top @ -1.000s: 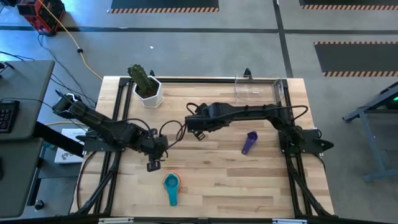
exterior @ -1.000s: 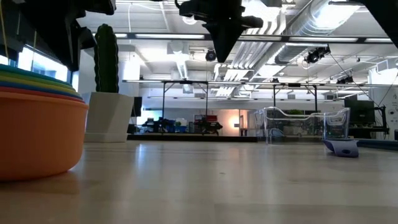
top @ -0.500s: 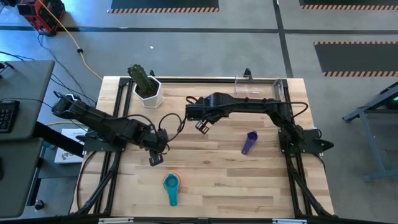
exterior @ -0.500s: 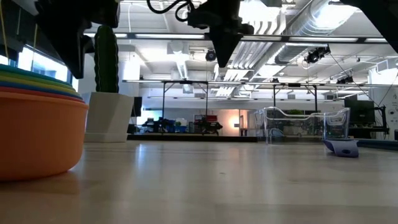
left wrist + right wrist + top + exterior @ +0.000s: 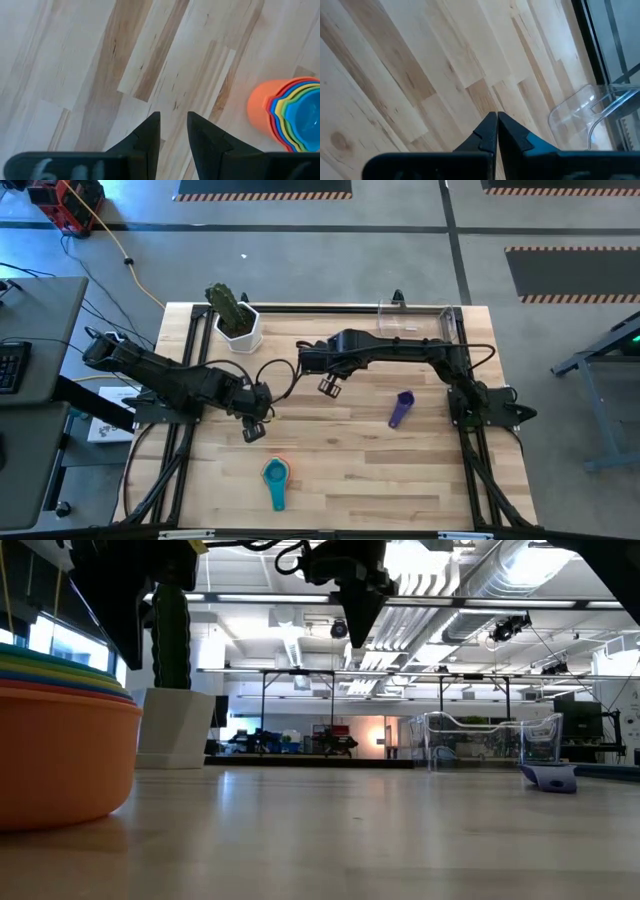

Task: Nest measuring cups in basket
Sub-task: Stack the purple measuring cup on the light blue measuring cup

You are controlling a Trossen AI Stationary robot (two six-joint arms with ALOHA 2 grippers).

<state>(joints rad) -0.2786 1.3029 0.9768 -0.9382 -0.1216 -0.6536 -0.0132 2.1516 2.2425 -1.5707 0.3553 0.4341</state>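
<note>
Clear basket (image 5: 418, 323) holds nothing; stacked cups (image 5: 275, 474) lie well apart

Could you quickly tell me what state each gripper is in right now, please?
Left gripper: slightly open, empty, above bare table.
Right gripper: shut, holding nothing.

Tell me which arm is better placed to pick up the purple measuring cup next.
Probably the right. Its end effector hangs nearer the purple measuring cup, on the same side of the table. The left end effector is beside the nested stack of cups.
</note>
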